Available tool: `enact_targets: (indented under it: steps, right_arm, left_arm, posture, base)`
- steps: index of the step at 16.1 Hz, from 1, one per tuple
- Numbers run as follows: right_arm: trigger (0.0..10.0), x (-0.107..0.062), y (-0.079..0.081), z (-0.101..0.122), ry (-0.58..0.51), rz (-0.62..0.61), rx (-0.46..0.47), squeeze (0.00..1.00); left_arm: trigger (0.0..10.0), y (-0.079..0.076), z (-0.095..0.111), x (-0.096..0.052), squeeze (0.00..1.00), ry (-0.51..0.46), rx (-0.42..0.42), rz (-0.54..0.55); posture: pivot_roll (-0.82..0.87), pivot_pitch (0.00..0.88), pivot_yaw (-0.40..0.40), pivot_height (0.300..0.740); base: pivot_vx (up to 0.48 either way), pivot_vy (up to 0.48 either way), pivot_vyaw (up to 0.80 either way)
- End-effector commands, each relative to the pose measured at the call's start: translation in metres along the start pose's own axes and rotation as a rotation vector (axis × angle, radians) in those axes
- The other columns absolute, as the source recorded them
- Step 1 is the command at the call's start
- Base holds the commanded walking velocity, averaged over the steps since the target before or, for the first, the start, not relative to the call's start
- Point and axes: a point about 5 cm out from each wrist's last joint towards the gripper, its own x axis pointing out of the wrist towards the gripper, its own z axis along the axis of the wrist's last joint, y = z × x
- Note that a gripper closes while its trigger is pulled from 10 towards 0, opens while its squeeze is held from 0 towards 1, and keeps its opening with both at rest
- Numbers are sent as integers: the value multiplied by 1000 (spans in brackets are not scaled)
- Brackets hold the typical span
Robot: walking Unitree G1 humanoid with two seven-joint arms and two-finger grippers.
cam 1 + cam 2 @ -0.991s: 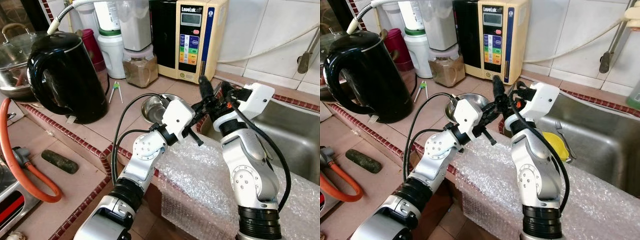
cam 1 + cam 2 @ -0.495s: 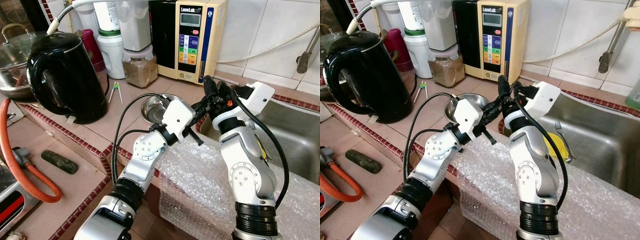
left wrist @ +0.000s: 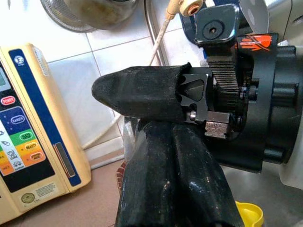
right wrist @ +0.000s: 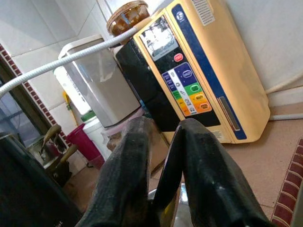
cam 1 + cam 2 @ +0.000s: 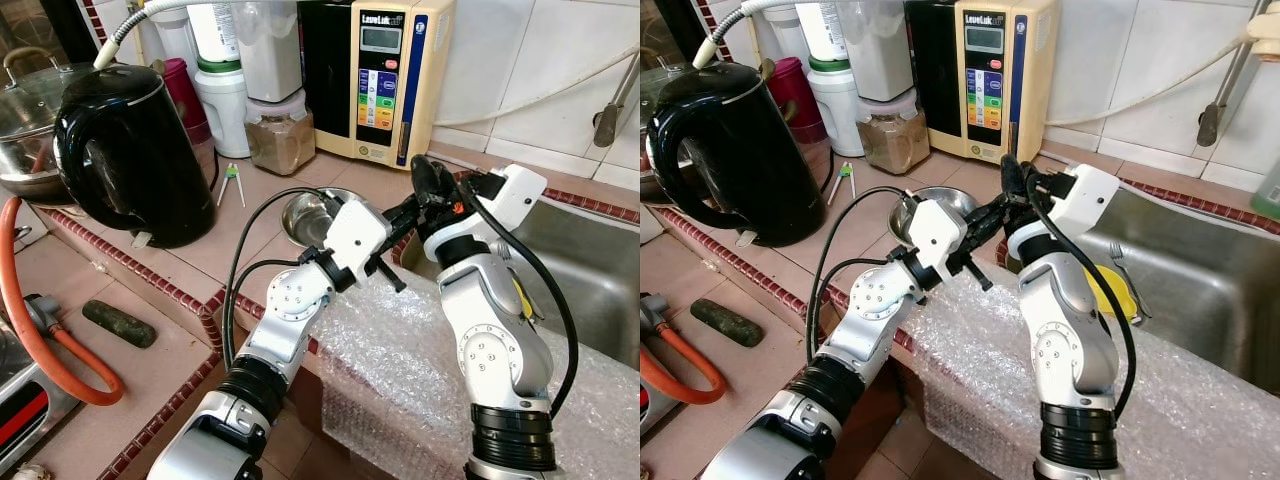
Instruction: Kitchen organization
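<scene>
Both arms meet over the counter's front edge beside the sink [image 5: 590, 262]. My left gripper [image 5: 407, 213] is shut with nothing seen between its fingers [image 3: 151, 179], and it points toward the sink corner. My right gripper [image 5: 425, 178] stands just above it, crossing it and pointing up. Its fingers [image 4: 128, 170] are a narrow gap apart and hold nothing. A small steel bowl [image 5: 312, 215] sits on the tiles just left of both grippers. A yellow item [image 5: 1112, 290] and a fork [image 5: 1126, 268] lie in the sink.
Bubble wrap [image 5: 400, 350] drapes over the counter edge under the arms. A black kettle [image 5: 130, 150] stands at the left, and a cream water machine [image 5: 385, 70], jars [image 5: 280, 140] and containers line the back wall. An orange hose [image 5: 30, 320] and a pot [image 5: 25, 120] are at far left.
My right gripper has shifted slightly toward the sink and its two fingers have drawn closer together. The left arm has barely moved.
</scene>
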Motion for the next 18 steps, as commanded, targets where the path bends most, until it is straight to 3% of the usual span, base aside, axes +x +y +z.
enact_targets:
  steps: [1, 13, 14, 18]
  right_arm:
    - [0, 3, 2, -4, 24, -10, 25, 0]
    - [0, 0, -4, -12, 68, -48, 44, 0]
    - [0, 1, -5, -11, 63, -59, 46, 0]
    - [0, 1, -10, -9, 50, -96, 50, 0]
  left_arm:
    - [10000, -3, 4, 4, 0, -20, 18, -13]
    - [10000, -3, 1, 6, 0, -12, 41, -6]
    - [10000, -2, 1, 6, 1000, -16, 33, -3]
    - [10000, -4, -1, 5, 1000, -13, 35, -4]
  posture:
    - [-36, 0, 86, 740]
    - [-51, 0, 80, 740]
    - [-53, 0, 82, 740]
    - [-59, 0, 87, 740]
  base:
    - [0, 0, 0]
    - [0, 0, 0]
    - [0, 0, 0]
    - [0, 0, 0]
